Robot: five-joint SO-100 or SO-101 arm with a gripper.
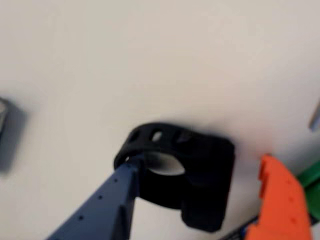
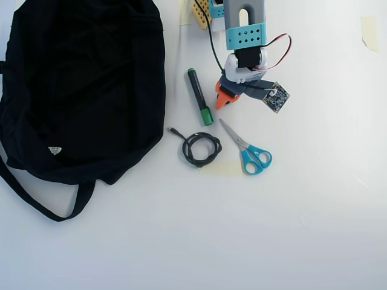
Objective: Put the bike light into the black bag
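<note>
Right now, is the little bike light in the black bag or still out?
Out. The wrist view shows the bike light lying on the white table between the jaws; overhead, the black bag lies well left.

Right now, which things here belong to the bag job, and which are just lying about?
Job:
- bike light, at the gripper, blue finger through its strap
- black bag, left in the overhead view

Lying about:
- green marker
- scissors
- coiled black cable
</note>
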